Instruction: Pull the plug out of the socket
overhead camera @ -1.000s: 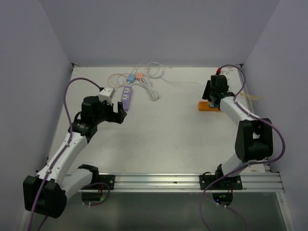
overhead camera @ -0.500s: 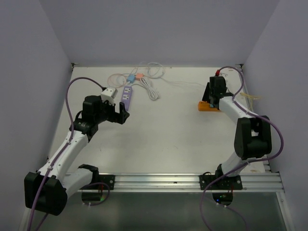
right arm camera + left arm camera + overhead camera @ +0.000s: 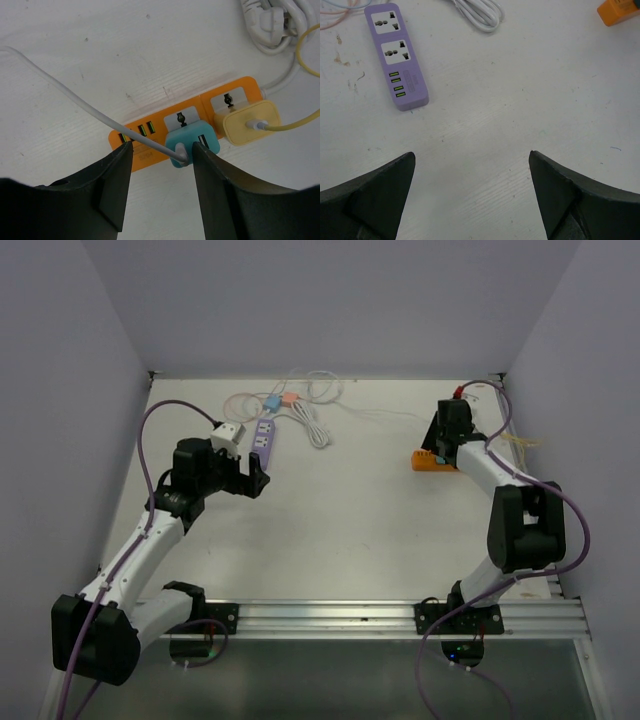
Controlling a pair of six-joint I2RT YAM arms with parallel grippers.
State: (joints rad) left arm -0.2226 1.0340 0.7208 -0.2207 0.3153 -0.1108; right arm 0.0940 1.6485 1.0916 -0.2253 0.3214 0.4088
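Over orange power strip (image 3: 145, 156): right fingers (image 3: 100, 200) part-closed astride teal plug (image 3: 186, 135), grip unclear. Left fingers (image 3: 375, 200) spread wide, empty. Strip lettering illegible.

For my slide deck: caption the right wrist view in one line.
Right fingers, part-closed, poised around the teal plug in the orange socket strip, a yellow plug beside it.
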